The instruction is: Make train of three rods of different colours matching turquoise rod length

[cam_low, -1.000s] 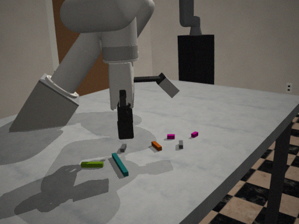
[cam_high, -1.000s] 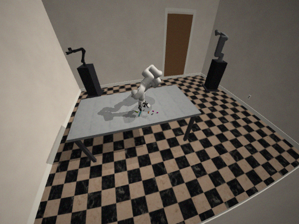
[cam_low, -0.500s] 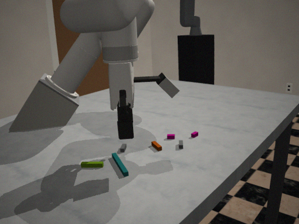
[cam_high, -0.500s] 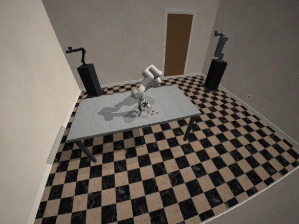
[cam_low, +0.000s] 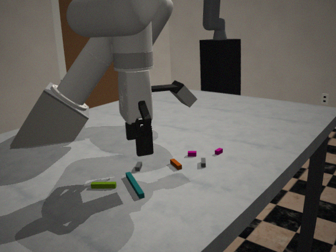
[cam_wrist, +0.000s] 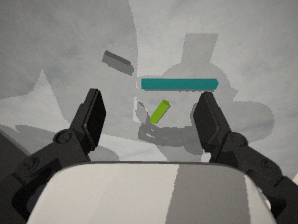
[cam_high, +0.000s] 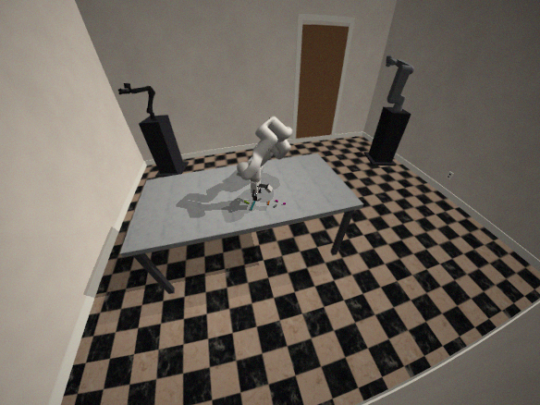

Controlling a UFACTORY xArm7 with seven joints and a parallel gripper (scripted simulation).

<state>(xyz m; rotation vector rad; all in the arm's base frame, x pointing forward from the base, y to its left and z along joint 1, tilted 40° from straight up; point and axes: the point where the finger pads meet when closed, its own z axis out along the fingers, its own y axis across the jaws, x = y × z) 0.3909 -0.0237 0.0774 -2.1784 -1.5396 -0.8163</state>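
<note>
While its fingers stand wide apart, black gripper (cam_wrist: pixel 150 117) grasps nothing, above blocky turquoise rod (cam_wrist: pixel 179 84), lime rod (cam_wrist: pixel 160 111), marbled table (cam_low: pixel 259 121)

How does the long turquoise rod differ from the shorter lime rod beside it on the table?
The long turquoise rod looks clearly longer than the shorter lime rod. They point in different directions, the lime rod at an angle to the turquoise one. A gap separates them. Both are slim square bars lying flat on the table, untouched by the open gripper.

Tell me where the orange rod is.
In the exterior view the orange rod lies flat on the table, between a grey rod and a magenta rod.
</note>
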